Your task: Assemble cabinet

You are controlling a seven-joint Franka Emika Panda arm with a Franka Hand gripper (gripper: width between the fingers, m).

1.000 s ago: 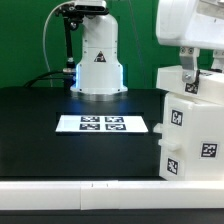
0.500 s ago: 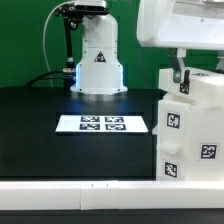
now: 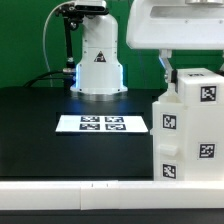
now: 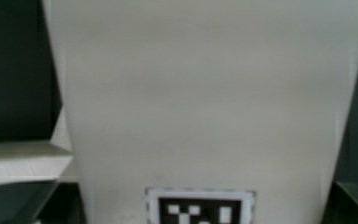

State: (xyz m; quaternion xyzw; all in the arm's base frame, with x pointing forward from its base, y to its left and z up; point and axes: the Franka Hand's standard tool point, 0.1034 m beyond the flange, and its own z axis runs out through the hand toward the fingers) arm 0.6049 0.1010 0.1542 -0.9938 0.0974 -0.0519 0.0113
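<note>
Cabinet (image 3: 188, 125) stands tall on bench (image 3: 60, 150), right below gripper (image 3: 170, 68). Long side upright. Jaws' opening: about two-thirds.

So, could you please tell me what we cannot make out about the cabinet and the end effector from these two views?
- End effector: in the exterior view the cabinet hides its fingertips, so their exact place is unclear.
- Cabinet: the exterior view's right edge cuts it off; its inner compartments are unseen.
- Wrist view: blurred, filled by a white panel; its tag is cropped.
- Marker board: tags too small to read.
</note>
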